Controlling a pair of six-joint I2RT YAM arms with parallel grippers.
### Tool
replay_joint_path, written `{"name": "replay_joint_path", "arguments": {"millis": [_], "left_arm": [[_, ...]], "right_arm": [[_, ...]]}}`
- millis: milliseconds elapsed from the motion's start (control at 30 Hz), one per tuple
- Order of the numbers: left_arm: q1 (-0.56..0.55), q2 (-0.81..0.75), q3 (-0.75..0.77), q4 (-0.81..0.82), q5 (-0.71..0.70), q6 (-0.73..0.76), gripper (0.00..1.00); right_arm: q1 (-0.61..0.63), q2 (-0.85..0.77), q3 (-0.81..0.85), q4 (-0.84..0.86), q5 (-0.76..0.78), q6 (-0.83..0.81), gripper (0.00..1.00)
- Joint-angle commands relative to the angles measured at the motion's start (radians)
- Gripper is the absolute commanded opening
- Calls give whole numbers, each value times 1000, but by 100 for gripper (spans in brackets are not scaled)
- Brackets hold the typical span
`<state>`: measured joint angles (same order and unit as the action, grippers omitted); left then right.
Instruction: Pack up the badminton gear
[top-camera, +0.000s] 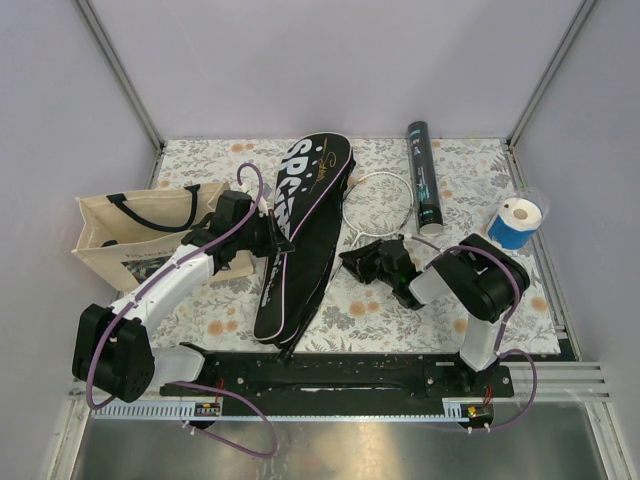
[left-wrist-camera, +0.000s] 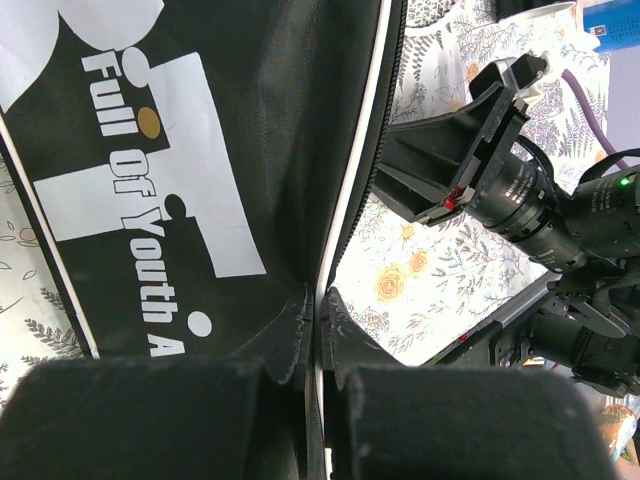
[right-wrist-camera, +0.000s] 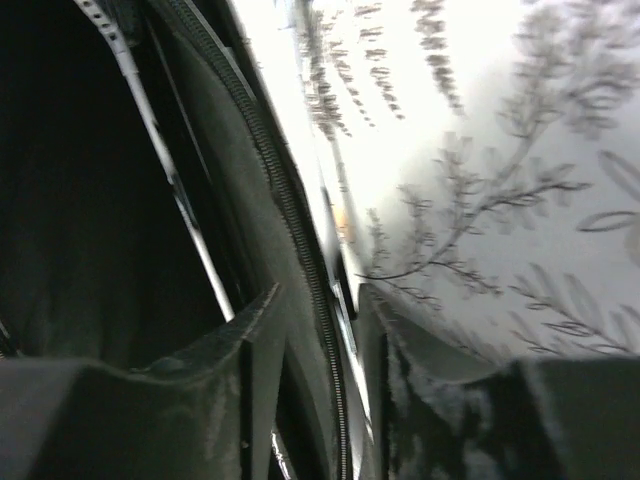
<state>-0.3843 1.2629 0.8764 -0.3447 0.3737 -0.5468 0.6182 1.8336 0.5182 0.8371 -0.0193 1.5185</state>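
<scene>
The black "SPORT" racket cover (top-camera: 310, 190) lies slantwise in the middle of the flowered table. My left gripper (top-camera: 283, 243) is shut on the white-piped right edge (left-wrist-camera: 320, 300) of its lettered face; the white lettering of the cover (left-wrist-camera: 200, 150) fills the left wrist view. My right gripper (top-camera: 350, 262) is closing on the cover's zippered right edge (right-wrist-camera: 315, 300), with the dark inside of the cover (right-wrist-camera: 90, 200) to its left. The silver racket's head (top-camera: 382, 174) pokes out beside the cover at its upper right. The black tube (top-camera: 424, 175) lies to the right of it. No shuttlecocks are in view.
The beige tote bag (top-camera: 130, 225) stands at the left, just behind my left arm. The blue and white roll (top-camera: 517, 222) sits at the right edge. The right arm's wrist (left-wrist-camera: 500, 180) shows close by in the left wrist view. Metal frame posts stand at the back corners.
</scene>
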Motion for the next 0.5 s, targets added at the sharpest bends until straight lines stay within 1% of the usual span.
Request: {"name": "replay_joint_path", "arguments": {"millis": [0,133,200,300,333,400,433,467], "left_arm": [[7,-42,13,62,16,1,0],[5,-40,16,61,19,1,0],[7,-39,15,59,19,-1,0],[5,-42,15,62,16,1,0],[5,-43,13,61,16,1,0],[5,-42,13,61,14,-1,0],[5,-43,12,61,16,-1,0],[5,-43,10,62,16,-1,0]], "right_arm": [[9,10,-41,11,30,-30,36],[11,-52,-66,-33,79,-72,17],[11,-63,-70,-15,75,-87,13],[9,-59,-60,16,52,-100,13],[9,-53,-49,7,45,-96,17],[12,-37,-27,-9,30,-87,47],[14,-24,-23,-1,24,-78,50],[17,-11,-20,17,24,-66,50]]}}
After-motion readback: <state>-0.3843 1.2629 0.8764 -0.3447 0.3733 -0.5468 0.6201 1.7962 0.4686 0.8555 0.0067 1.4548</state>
